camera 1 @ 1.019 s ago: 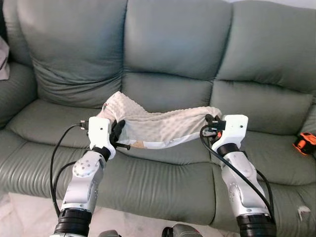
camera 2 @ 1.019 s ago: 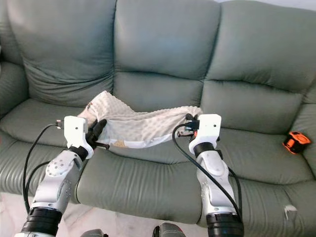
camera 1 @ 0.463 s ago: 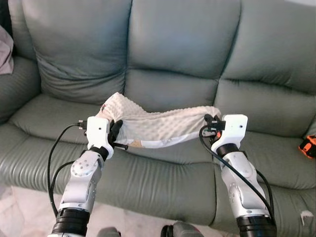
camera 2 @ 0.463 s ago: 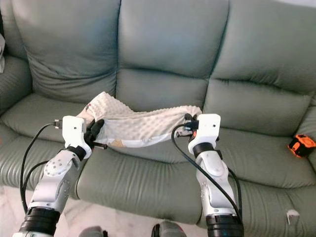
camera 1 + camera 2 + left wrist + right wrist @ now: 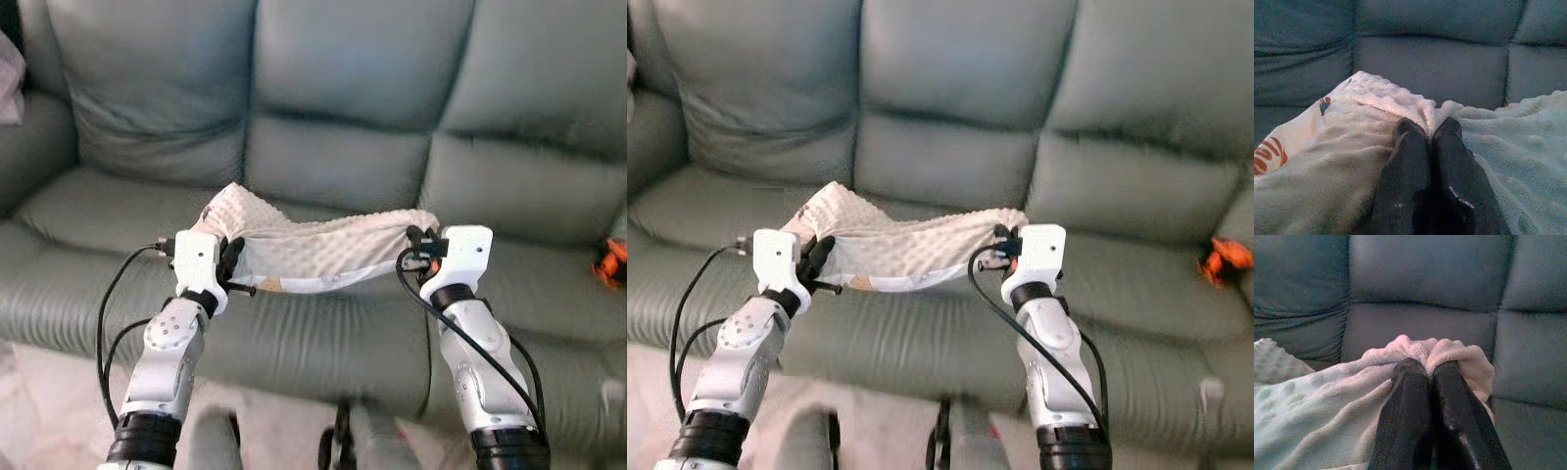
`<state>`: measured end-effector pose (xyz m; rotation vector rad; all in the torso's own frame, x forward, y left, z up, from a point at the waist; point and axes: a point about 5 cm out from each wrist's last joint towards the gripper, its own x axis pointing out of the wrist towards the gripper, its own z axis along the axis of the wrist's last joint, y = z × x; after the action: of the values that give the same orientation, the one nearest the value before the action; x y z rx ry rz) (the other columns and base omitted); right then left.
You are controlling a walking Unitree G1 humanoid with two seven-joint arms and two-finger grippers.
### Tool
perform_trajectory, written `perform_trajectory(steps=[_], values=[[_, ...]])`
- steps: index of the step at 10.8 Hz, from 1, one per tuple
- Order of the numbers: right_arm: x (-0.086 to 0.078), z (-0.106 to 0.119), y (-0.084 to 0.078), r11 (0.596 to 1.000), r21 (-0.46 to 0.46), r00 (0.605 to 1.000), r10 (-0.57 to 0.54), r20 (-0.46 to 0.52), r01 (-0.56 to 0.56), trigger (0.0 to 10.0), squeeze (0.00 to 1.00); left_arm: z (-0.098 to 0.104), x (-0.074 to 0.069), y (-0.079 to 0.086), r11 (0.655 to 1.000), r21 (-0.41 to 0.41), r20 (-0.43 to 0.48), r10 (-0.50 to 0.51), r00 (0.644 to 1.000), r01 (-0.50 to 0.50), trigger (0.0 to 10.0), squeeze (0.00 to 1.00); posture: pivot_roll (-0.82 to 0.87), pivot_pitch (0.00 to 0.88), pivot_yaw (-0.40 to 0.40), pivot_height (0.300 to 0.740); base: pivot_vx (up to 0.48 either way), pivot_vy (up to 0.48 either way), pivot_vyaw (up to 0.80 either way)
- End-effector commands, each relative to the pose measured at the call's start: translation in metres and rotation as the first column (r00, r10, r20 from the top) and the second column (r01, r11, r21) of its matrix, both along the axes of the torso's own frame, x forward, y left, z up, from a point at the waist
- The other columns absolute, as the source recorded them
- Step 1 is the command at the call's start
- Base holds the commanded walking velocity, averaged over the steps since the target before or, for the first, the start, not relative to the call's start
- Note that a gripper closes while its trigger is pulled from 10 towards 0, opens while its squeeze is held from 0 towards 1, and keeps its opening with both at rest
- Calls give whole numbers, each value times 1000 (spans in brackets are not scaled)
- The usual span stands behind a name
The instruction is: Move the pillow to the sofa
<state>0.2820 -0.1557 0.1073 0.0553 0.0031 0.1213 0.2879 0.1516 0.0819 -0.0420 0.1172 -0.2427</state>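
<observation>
- The left gripper (image 5: 1427,131) has its two black fingers (image 5: 1405,161) pinched together on a fold at one end of the cream pillow (image 5: 323,250).
- The right gripper (image 5: 1426,366) is likewise clenched on a bunched fold at the pillow's other end, its fingers (image 5: 1449,401) pressed side by side into the plush fabric.
- The pillow hangs slack between the two grippers, sagging in the middle, held up in the air in front of the grey-green sofa (image 5: 343,88) and above its middle seat cushion.
- Its top surface is a dotted, bumpy fleece; the underside is smoother and white.
- In the left wrist view a small printed figure and orange-red stripes show near the pillow's edge; no writing on it can be read.
- A small orange and black object (image 5: 1225,261) lies on the sofa seat far to the right, blurred.
- A pale cloth (image 5: 10,78) sits at the sofa's left end.
</observation>
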Motion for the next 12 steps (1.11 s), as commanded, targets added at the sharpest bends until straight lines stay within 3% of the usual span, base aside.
perform_trajectory(steps=[1,10,12], values=[[1,5,0,1000,6,1000,4,20,-4,10000,0,5,3,-2,1000,5,23,-3,1000,3,10000,0,-10,0,-61,620,0,0,0],[3,6,-4,1000,4,1000,-16,22,16,10000,0,7,2,-8,999,-21,47,-43,998,44,10000,0,-8,0,-61,620,0,0,0],[5,8,-4,1000,1,999,-17,27,17,10000,0,8,3,-8,998,-26,52,-48,997,50,10000,0,-10,0,-58,620,247,0,0]])
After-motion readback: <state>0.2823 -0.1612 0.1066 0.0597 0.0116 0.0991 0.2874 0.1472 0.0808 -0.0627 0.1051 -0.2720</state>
